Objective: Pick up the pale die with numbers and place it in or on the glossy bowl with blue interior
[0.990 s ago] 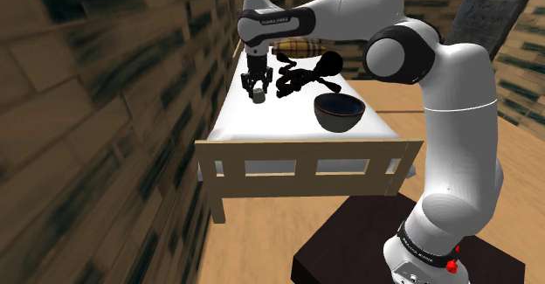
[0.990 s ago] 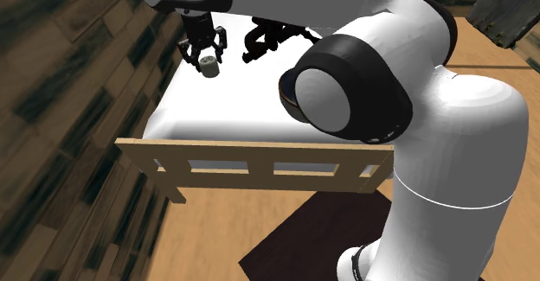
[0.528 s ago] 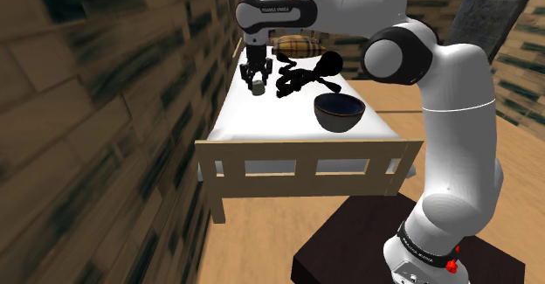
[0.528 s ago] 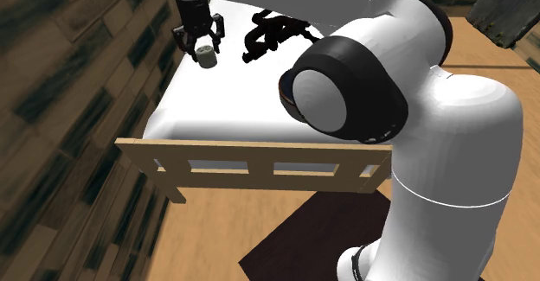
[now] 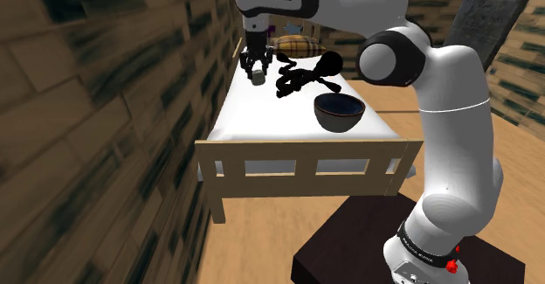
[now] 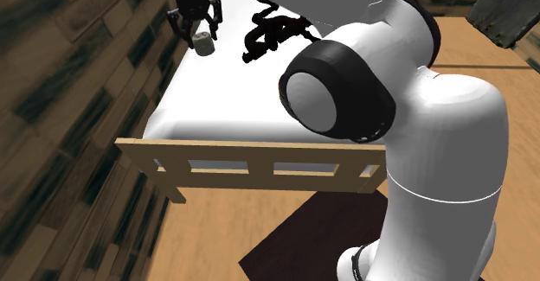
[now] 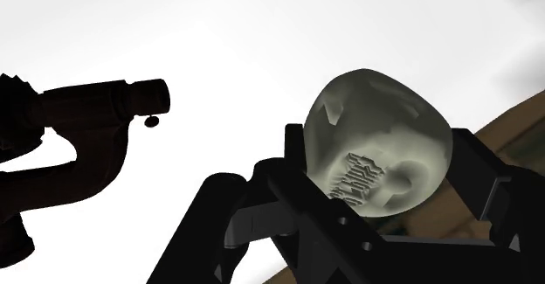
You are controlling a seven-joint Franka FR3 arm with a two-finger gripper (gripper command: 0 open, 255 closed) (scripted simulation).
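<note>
Stage: grasp done, transfer not yet made; est. approx. halfway through the task.
Tool: gripper was narrowed onto the die, one black finger on each side and both in contact. Held, not merely straddled.
Die, condition: pale, rounded corners, raised numerals on the face toward the wrist cam.
Die, location: in the gripper over the far part of the bed, by the edge at the shoulder view's left. Clearance above the surface appeared small; could not be confirmed from these angles.
Bowl: glossy bowl, dark outside, blue inside, stood upright near the bed's front edge, toward the corner at the shoulder view's right. Well apart from the die.
Bowl contents: nothing seen inside; visible interior was bare.
Other items: black tangled object lay between die and bowl, just beside the gripper; striped cushion-like item at the far edge.
Outstanding: carry die across to the bowl, lower, release.
Risk (judgement): the direct route passes over the black object; more height is advisable before traversing.
</note>
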